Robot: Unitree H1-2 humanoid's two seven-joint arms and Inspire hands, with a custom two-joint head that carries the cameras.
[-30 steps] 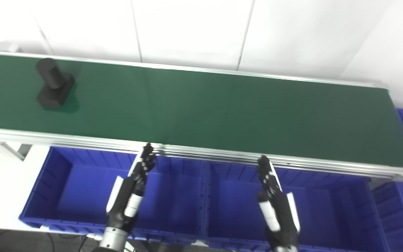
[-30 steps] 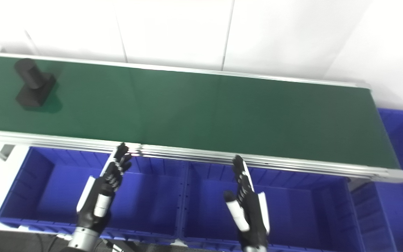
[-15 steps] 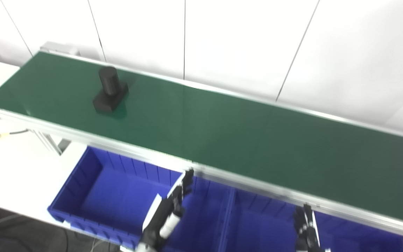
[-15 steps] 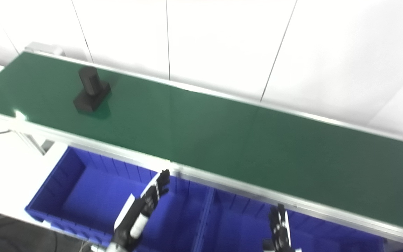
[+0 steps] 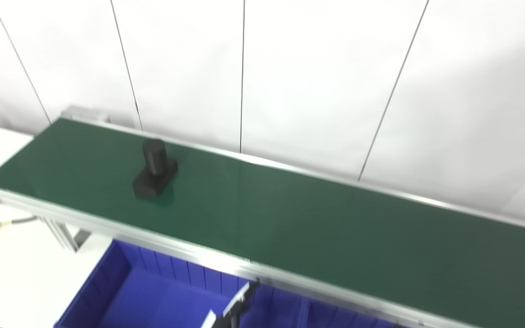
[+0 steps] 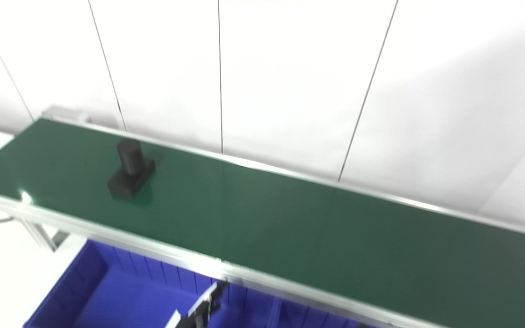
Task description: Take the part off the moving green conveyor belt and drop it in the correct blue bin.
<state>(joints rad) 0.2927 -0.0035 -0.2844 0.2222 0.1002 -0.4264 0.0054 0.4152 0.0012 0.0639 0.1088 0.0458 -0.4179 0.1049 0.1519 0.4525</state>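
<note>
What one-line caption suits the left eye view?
Black block-and-cylinder part rides the green conveyor belt above a blue bin.

We're looking at a factory-style sorting station or test lab: a long green conveyor belt [image 5: 290, 218] in an aluminium frame crosses the frame, blue plastic bins [image 6: 107, 296] sit at lower left, and plain white wall panels [image 5: 317, 77] fill the top.

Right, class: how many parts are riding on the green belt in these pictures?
1. A single black part stands upright on the belt, near its left end and toward the far edge. The belt's right end runs out of frame, so more could be hidden there.
</note>
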